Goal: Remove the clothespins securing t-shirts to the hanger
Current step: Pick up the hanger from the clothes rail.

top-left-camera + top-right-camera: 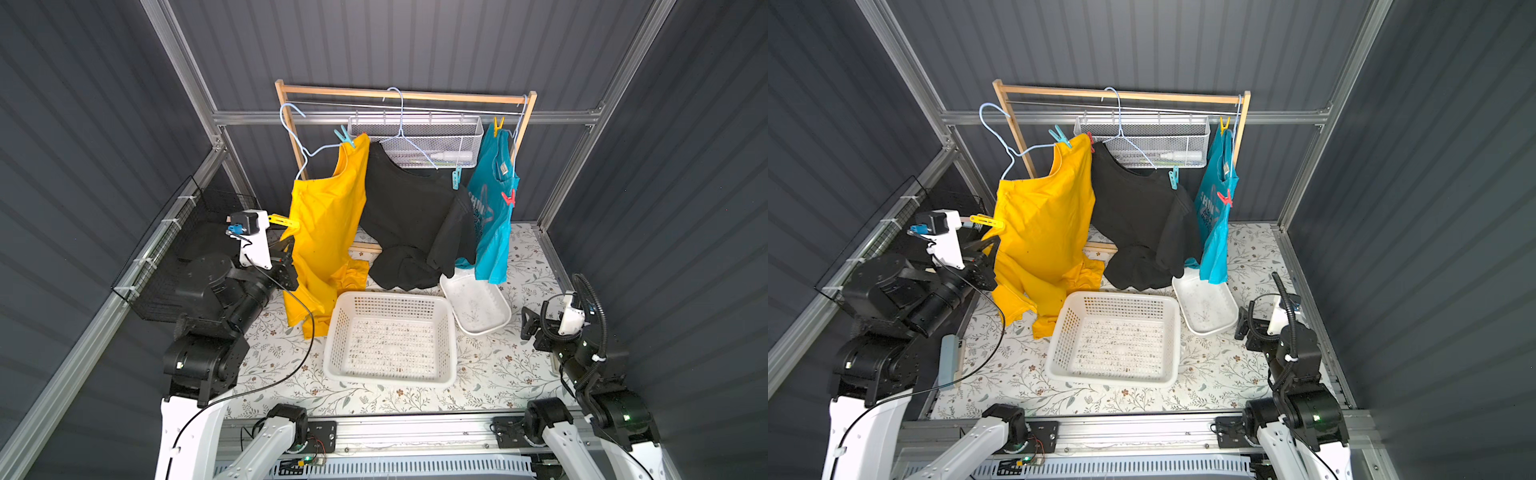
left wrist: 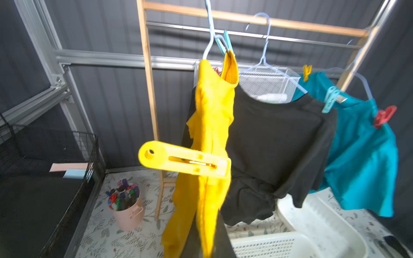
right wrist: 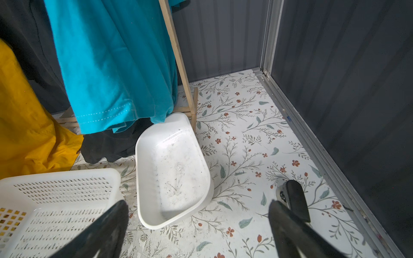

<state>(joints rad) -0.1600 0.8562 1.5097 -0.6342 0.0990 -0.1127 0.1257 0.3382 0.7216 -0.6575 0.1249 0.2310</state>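
Your left pincer, arm raised and reaching sideways, is clamped on the soft mustard t-shirt, just under a smooth yellow plastic clothespin biting its edge. Rightward hang the black t-shirt and teal t-shirt. Your right pincer gapes low above the floral tabletop, arm folded back.

1. The left arm is raised high and bent at the elbow, and the left gripper reaches forward with its jaws closed
2. The right arm sits folded low, and the right gripper is spread wide and empty
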